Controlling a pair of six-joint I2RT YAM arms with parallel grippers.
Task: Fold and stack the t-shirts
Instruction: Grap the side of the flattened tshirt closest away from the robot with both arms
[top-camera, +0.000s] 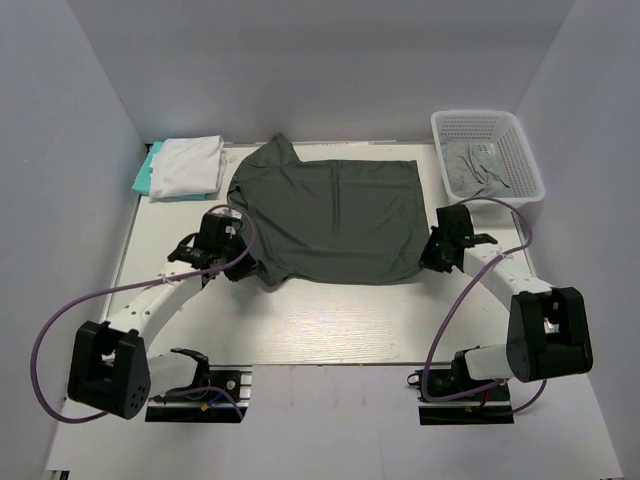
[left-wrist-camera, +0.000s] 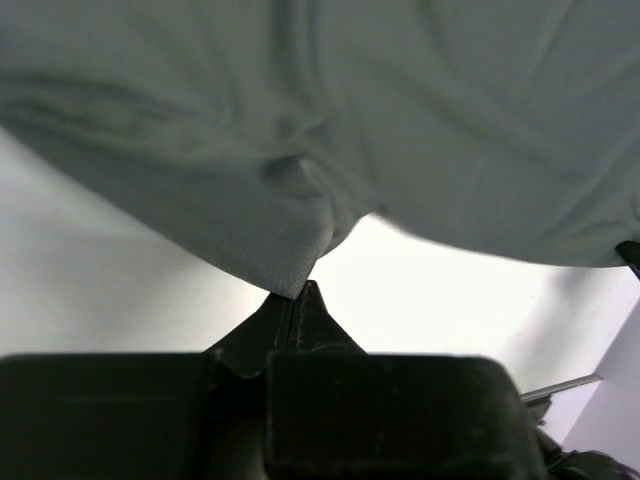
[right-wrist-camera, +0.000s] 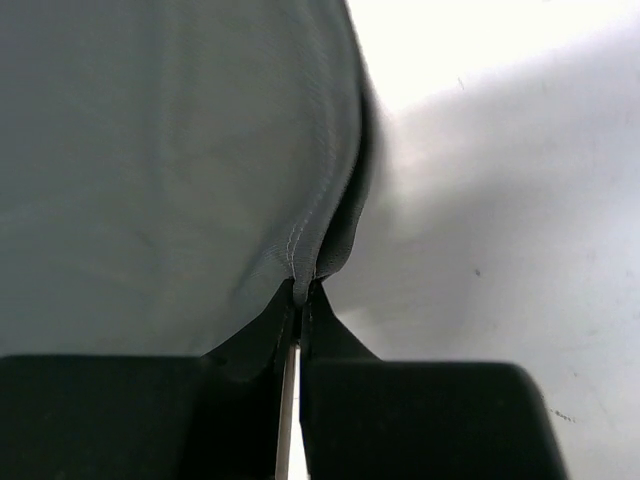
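Left gripper (left-wrist-camera: 300, 300) pinching near-left corner of dark grey t-shirt (top-camera: 330, 220), right gripper (right-wrist-camera: 303, 290) clamped on its near-right edge

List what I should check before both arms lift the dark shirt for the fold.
1. Left gripper shut on the dark grey shirt: ok, though only a corner is caught at the tips.
2. Right gripper shut on its hem: ok.
3. Shirt spread flat between the two grips: ok.
4. Folded white shirt apart from it: ok.
5. Basket clear of it: ok.
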